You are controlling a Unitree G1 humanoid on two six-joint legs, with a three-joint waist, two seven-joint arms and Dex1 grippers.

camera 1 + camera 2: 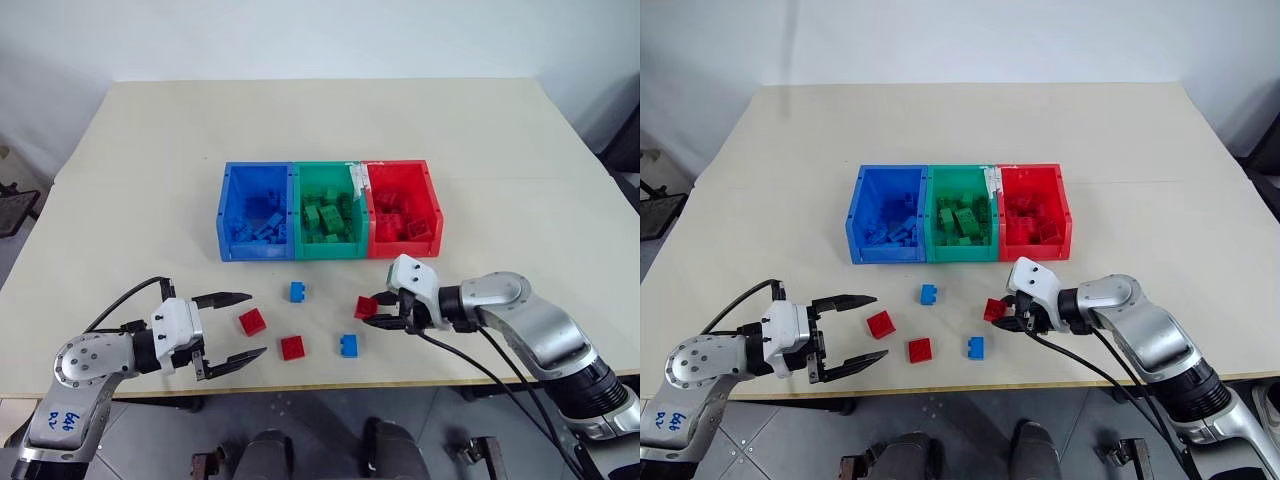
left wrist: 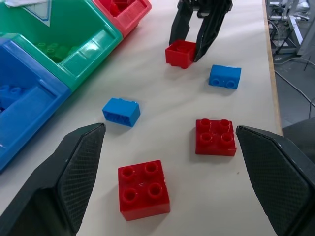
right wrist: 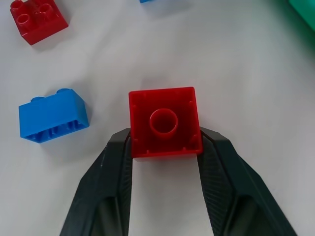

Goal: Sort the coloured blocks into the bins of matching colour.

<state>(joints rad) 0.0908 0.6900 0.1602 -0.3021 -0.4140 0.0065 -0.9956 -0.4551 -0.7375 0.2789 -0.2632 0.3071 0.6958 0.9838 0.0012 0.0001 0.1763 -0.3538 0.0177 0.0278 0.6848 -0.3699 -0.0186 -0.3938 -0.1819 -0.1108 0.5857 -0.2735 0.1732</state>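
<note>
Right gripper (image 1: 378, 314) is clamped on a red brick (image 1: 366, 306) out on the counter (image 1: 140, 160), a little in front of the red bin (image 1: 403, 246); the left gripper (image 1: 232, 327) sits near the front edge with its two fingers spread wide, nothing between them. From the head camera the three joined bins run blue bin (image 1: 256, 250), green bin (image 1: 326, 249), red, each with bricks of its own colour inside, and loose on the counter in front are two more red bricks (image 1: 252, 321) (image 1: 292, 347) and two blue bricks (image 1: 297, 291) (image 1: 348, 345). Left wrist view: its own black fingers (image 2: 74, 172) stand far apart, with both loose red bricks studs-up between them, the blue ones farther on, and the other gripper pinching its red brick beyond. Right wrist view: the held brick shows its hollow underside, squeezed at its two sides by the fingertips (image 3: 120, 147), with a blue brick lying just beside it on the counter.
</note>
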